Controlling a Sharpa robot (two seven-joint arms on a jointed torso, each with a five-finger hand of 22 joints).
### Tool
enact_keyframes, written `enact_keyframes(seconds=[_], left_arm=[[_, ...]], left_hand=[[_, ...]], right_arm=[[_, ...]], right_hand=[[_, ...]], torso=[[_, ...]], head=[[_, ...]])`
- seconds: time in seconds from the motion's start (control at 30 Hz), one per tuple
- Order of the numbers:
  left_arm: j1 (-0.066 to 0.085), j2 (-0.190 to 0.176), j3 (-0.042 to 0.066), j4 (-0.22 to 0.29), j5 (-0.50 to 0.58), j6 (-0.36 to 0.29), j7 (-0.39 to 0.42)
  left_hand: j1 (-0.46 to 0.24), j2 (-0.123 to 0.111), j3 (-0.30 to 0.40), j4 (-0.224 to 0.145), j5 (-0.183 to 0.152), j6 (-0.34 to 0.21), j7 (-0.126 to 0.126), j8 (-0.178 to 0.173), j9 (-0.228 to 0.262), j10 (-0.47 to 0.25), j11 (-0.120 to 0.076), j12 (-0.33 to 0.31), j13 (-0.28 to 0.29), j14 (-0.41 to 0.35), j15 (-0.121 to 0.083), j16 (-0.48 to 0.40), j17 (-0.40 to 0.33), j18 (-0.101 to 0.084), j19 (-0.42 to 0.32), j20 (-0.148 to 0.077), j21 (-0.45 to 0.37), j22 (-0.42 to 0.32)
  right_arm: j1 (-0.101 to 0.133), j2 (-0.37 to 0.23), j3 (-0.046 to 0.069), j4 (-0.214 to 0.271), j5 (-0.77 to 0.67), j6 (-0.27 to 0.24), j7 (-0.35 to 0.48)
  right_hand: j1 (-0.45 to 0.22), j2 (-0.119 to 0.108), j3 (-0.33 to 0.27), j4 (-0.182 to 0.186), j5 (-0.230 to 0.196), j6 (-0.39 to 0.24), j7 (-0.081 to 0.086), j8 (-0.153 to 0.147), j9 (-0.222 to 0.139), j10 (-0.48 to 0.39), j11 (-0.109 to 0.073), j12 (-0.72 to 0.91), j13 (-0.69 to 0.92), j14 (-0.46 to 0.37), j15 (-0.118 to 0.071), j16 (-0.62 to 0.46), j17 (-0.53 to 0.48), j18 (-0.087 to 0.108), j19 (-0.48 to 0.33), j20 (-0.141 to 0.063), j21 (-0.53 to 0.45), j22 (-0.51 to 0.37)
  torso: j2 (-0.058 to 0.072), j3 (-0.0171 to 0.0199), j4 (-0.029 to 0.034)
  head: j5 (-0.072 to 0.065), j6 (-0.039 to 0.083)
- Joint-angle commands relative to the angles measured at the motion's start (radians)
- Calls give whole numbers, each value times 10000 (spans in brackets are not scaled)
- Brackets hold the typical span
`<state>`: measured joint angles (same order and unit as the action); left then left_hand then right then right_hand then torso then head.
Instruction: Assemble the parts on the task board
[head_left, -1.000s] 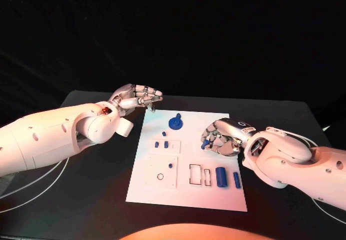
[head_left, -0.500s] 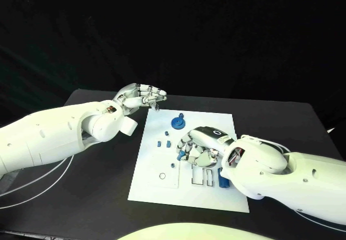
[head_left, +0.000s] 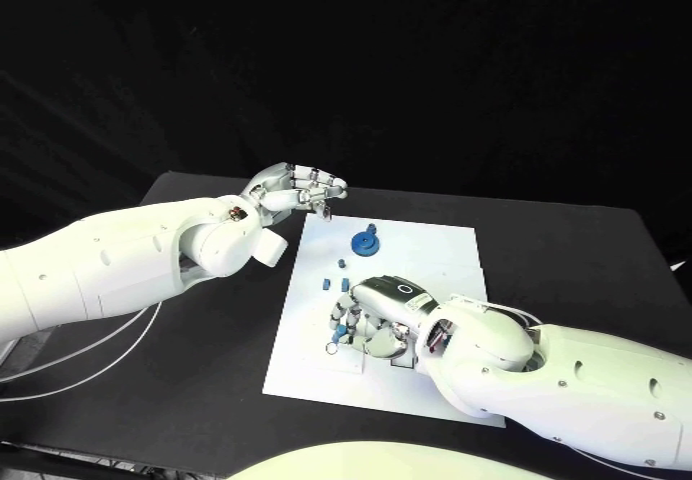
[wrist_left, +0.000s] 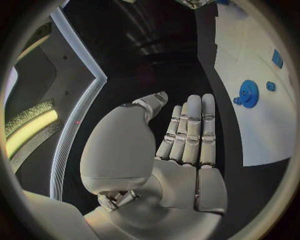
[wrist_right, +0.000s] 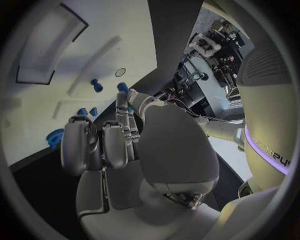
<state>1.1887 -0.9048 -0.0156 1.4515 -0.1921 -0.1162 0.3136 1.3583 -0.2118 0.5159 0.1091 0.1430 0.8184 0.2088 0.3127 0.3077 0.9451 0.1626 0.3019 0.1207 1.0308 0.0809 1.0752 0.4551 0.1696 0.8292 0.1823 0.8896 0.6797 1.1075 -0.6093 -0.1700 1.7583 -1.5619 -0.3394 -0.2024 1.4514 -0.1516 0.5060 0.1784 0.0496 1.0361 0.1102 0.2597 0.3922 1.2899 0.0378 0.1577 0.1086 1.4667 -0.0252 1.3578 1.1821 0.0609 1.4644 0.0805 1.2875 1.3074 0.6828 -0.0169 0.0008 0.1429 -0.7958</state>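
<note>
Right robot hand held over the task board with a small blue part at its fingertips

The right robot hand (head_left: 378, 318) sits over the middle of the white task board (head_left: 433, 255) on the black desk (head_left: 577, 250), fingers curled in; the right wrist view shows a small blue part (wrist_right: 122, 87) pinched at its fingertips, near the round hole. The left robot hand (head_left: 297, 189) hovers off the board's far left corner, fingers curled together on nothing I can see. The blue gear (head_left: 366, 242) stands on the board's far end, apart from both. The risk, I judge: the hand hides its own target from the head camera, so a tilted part could jam or slip out and roll among the neighbouring blue pieces.
</note>
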Motion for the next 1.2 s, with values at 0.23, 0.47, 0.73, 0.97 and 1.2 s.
enact_keyframes(seconds=[0.23,0.47,0.73,0.97,1.2], left_arm=[[6,52,5,10,-111,10,54],[6,54,5,-1,-158,-18,8],[6,68,5,-5,-166,-13,-2],[6,66,5,-6,-167,-21,-13],[6,60,5,-10,-167,-26,-26]], left_hand=[[-117,26,-50,16,33,-66,213,27,16,-70,-17,75,13,-3,46,40,16,140,40,31,-54,-22],[-185,15,-132,90,9,-67,207,43,29,-78,-19,107,34,-13,50,47,21,140,53,37,-113,-65],[-298,34,-269,239,-12,-74,201,66,49,-102,-22,157,67,-17,55,66,30,140,89,46,-205,-134],[-298,34,-269,239,-12,-74,201,66,49,-102,-22,157,67,-17,55,66,30,140,89,46,-205,-134],[-312,40,-296,267,-10,-79,199,69,53,-110,-23,167,75,-19,56,69,32,140,97,47,-226,-149]], right_arm=[[-181,319,-36,-362,-491,-32,128],[-250,415,-54,-479,-511,-12,112],[-322,537,-92,-599,-513,5,116],[-365,597,-110,-667,-513,41,105],[-383,606,-126,-659,-499,96,115]], right_hand=[[-143,1,52,-7,22,32,28,102,739,-15,82,-61,17,291,-36,19,-9,-90,138,-55,-23,1944],[-208,-45,61,0,42,24,35,95,734,-14,88,-76,28,297,-28,35,17,-97,150,-49,19,1954],[-279,-69,75,21,46,17,39,87,729,-12,95,-89,40,300,-22,42,25,-95,145,-43,6,1950],[-291,-69,84,23,47,17,38,86,728,-10,94,-93,43,300,-21,42,23,-97,150,-41,22,1954],[-299,-71,94,22,47,17,36,85,727,-8,92,-95,47,301,-21,44,26,-100,155,-40,39,1958]], torso=[[8,0,5],[-1,1,-4],[5,4,-5],[2,3,-2],[3,1,-4]], head=[[179,-62],[185,-85],[204,-85],[205,-93],[228,-111]])
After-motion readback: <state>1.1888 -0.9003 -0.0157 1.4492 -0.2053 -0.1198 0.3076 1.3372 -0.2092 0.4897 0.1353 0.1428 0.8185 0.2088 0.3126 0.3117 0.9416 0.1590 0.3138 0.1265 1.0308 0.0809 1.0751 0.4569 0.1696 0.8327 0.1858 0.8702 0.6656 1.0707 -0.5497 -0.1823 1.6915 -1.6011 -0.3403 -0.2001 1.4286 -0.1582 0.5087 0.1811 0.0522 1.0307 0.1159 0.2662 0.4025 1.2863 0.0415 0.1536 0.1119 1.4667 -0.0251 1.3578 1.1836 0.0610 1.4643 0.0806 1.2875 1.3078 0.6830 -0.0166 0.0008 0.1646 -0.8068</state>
